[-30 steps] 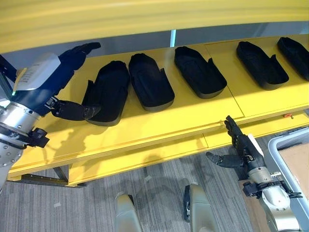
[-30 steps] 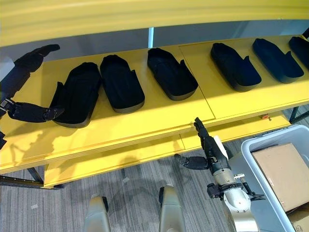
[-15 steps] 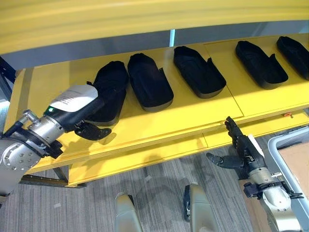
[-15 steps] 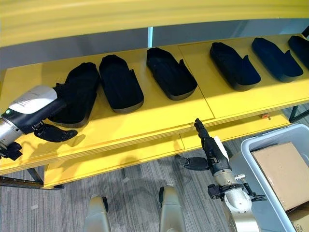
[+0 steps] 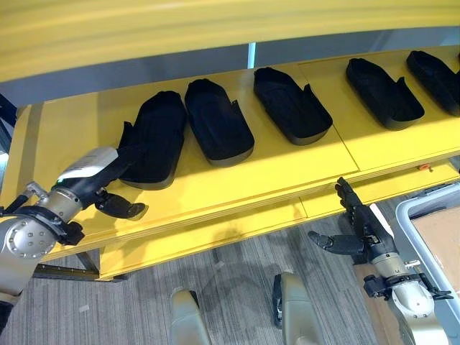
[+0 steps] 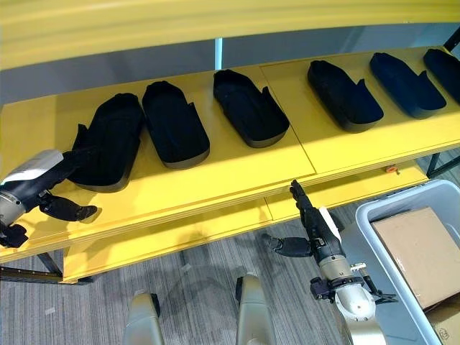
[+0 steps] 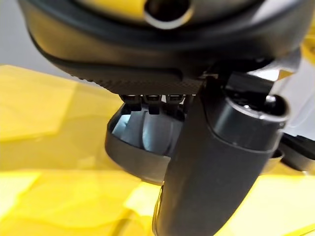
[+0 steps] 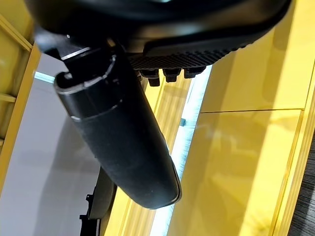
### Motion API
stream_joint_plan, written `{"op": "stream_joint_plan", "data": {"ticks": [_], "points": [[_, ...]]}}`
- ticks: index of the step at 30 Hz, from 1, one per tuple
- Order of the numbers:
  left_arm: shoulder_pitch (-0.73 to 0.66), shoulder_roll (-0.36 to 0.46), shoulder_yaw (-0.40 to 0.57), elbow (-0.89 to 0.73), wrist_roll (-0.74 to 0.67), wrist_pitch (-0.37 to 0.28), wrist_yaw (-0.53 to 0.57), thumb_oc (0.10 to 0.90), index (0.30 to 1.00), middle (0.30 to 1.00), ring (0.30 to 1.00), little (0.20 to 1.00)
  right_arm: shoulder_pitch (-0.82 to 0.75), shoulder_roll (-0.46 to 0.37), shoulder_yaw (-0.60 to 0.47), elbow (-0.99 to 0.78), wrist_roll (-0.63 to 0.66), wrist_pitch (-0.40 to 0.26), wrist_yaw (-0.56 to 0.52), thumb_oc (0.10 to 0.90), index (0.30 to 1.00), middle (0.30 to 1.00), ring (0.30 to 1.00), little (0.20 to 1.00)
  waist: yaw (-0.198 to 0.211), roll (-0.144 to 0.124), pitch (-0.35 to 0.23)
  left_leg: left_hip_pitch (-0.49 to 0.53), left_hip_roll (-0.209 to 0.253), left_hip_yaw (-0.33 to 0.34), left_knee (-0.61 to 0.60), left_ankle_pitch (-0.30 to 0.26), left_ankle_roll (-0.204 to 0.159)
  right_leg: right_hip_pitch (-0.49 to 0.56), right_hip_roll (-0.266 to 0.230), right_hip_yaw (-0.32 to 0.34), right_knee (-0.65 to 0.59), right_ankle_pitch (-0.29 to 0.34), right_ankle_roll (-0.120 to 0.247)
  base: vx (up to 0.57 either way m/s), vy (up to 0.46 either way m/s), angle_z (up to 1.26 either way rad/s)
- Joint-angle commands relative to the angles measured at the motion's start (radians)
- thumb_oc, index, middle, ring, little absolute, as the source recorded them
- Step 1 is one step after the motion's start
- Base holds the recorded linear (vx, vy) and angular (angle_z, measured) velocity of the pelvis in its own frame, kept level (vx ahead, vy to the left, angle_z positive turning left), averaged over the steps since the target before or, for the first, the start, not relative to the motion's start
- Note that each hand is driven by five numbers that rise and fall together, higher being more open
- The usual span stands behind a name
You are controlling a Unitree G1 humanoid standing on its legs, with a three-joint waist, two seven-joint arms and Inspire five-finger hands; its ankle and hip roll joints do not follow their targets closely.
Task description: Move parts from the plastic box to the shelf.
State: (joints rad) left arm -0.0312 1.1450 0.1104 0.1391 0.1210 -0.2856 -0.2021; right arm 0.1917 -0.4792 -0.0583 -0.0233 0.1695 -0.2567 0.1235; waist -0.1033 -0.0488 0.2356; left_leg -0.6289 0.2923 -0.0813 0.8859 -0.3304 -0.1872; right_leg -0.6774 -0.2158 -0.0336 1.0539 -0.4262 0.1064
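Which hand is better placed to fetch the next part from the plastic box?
Probably the right hand: open and empty, it hangs beside the plastic box. The left hand is across the shelf by the leftmost part.

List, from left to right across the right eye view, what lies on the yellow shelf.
Left robot hand → first black part → second → third → fourth → fifth → sixth, cut by the edge.

Robot hand [image 7: 216,162] above black part [image 7: 142,147] on yellow shelf [image 7: 54,123]
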Motion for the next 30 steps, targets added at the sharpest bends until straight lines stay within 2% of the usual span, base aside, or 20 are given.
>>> {"op": "stream_joint_plan", "data": {"ticks": [1, 9, 12, 16, 21, 30], "points": [[-0.148, -0.012, 0.045, 0.042, -0.068, -0.011, 0.074, 0.900, 1.000, 1.000, 1.000, 1.000, -0.065, -0.045, -0.081, -0.079, 0.045, -0.086, -0.010, 0.900, 1.000, 1.000, 1.000, 1.000, -0.009, 0.004, -0.059, -0.031, -0.019, 0.016, 0.033, 0.029, 0.086, 0.066, -0.008, 0.036, -0.106, 0.054, 0.002, 0.00, 0.000, 0.00], [-0.214, 0.013, -0.001, 0.087, 0.016, -0.002, 0.074, 0.900, 1.000, 1.000, 1.000, 1.000, -0.072, -0.055, -0.074, -0.069, 0.045, -0.083, -0.007, 0.900, 1.000, 1.000, 1.000, 1.000, -0.013, 0.001, -0.060, -0.034, -0.021, 0.018, 0.039, 0.026, 0.086, 0.066, -0.008, 0.038, -0.104, 0.051, 0.001, 0.00, 0.000, 0.00], [-0.298, 0.073, -0.073, 0.070, 0.123, -0.005, 0.072, 0.900, 1.000, 1.000, 1.000, 1.000, -0.078, -0.068, -0.058, -0.067, 0.037, -0.079, -0.003, 0.900, 1.000, 1.000, 1.000, 1.000, -0.018, 0.000, -0.060, -0.034, -0.020, 0.018, 0.039, 0.023, 0.085, 0.067, -0.009, 0.038, -0.103, 0.049, 0.002, 0.00, 0.000, 0.00], [-0.408, 0.108, -0.166, 0.050, 0.186, -0.015, 0.079, 0.900, 1.000, 1.000, 1.000, 1.000, -0.078, -0.073, -0.042, -0.066, 0.036, -0.075, 0.004, 0.900, 1.000, 1.000, 1.000, 1.000, -0.021, -0.002, -0.059, -0.030, -0.020, 0.016, 0.038, 0.022, 0.085, 0.068, -0.010, 0.039, -0.103, 0.048, 0.004, 0.00, 0.000, 0.00], [-0.491, 0.123, -0.242, 0.041, 0.202, -0.011, 0.056, 0.900, 1.000, 1.000, 1.000, 1.000, -0.069, -0.078, -0.037, -0.064, 0.035, -0.067, 0.009, 0.900, 1.000, 1.000, 1.000, 1.000, -0.022, -0.004, -0.058, -0.026, -0.019, 0.017, 0.033, 0.023, 0.086, 0.071, -0.011, 0.039, -0.106, 0.048, 0.006, 0.00, 0.000, 0.00], [-0.539, 0.137, -0.290, 0.055, 0.222, -0.002, 0.024, 0.900, 1.000, 1.000, 1.000, 1.000, -0.062, -0.069, -0.035, -0.059, 0.041, -0.058, 0.018, 0.900, 1.000, 1.000, 1.000, 1.000, -0.022, -0.004, -0.059, -0.022, -0.016, 0.017, 0.032, 0.022, 0.085, 0.071, -0.010, 0.043, -0.104, 0.044, 0.007, 0.00, 0.000, 0.00]]}}
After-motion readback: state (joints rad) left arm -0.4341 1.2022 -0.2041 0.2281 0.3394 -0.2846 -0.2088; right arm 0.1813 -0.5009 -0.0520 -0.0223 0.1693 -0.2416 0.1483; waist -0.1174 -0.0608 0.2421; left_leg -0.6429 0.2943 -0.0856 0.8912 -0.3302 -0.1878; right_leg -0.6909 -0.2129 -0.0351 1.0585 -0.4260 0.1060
